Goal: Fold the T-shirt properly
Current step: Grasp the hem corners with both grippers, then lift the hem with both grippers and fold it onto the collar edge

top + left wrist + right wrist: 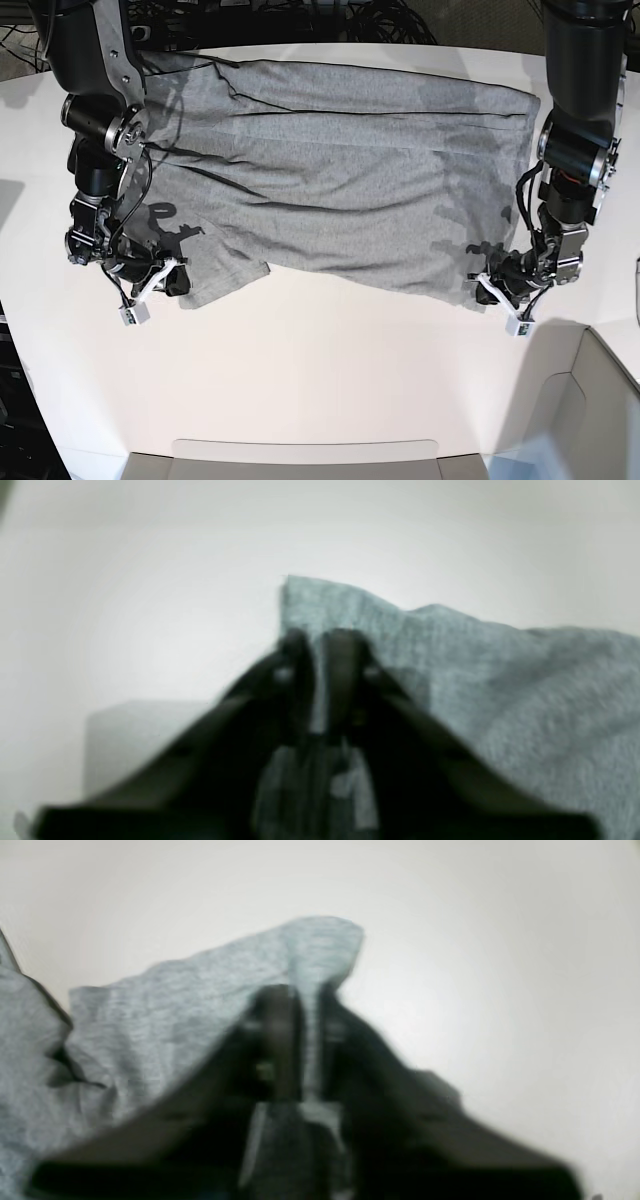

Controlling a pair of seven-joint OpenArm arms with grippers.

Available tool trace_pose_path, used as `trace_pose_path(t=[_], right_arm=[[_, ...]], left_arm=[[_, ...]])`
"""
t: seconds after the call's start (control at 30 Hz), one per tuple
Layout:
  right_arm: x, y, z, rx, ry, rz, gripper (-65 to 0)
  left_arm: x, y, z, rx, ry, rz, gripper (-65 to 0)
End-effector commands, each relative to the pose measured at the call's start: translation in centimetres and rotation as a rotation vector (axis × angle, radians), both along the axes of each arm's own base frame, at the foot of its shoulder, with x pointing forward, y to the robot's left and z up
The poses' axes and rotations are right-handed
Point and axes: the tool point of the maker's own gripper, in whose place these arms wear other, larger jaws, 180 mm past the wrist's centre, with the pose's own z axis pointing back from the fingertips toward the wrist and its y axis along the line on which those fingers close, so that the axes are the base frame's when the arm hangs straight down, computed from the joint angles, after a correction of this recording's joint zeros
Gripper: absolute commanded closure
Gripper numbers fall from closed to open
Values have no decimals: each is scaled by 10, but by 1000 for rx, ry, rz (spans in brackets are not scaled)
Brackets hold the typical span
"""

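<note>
The heather-grey T-shirt (pixel 340 190) lies spread across the far half of the white table (pixel 320 370), plain side up. My left gripper (pixel 482 288) is shut on the shirt's near corner at the right; in the left wrist view the pinched cloth (pixel 350 610) stands up between its fingers (pixel 345 655). My right gripper (pixel 180 282) is shut on the shirt's near corner at the left; in the right wrist view the grey fabric (pixel 320 945) sticks up between its fingers (pixel 275 1010). Lettering and neck tag are hidden.
The shirt's far edge (pixel 380 72) runs near the table's back edge. Dark cables (pixel 330 18) lie behind the table. A light box edge (pixel 590 400) stands at the near right corner. Bare white tabletop stretches in front of the shirt.
</note>
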Motion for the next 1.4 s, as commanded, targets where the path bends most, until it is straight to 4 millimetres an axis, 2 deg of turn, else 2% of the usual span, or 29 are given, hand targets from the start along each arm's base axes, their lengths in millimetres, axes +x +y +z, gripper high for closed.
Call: trace_pose_path(t=[0.0,0.07,0.17,0.43,0.57,0.97,1.03,1.2,1.27,1.37], right_arm=[[-37,-5,-33,-118,192,100,0],[-36,-5,-32,-118,189,100,0],[-23,-5,-20,-117,158,97,0],[15,-3,17,-110,67,86,0],[32,-3,37,-114,28,85,0],[72,-2,90,-117,-78,80,0],[76,-2,97,-118,-91,80,0],[84,-4,110,-122,-107,78,0],[85,-11,116,-153,-93,78,0],[83,-28,128,-244,-87,66,0]], left_arm=[[-22,6,-17,49,116,-29,0],[-23,11,-18,54,121,-22,0],[-23,12,-17,54,119,-19,0],[-10,51,11,-55,28,164,0],[-10,54,13,-57,23,172,0],[-8,83,28,-79,-21,254,0],[-8,86,30,-77,-23,258,0],[1,76,40,-73,-37,208,0],[3,74,44,-69,-27,189,0],[3,84,53,-52,-33,186,0]])
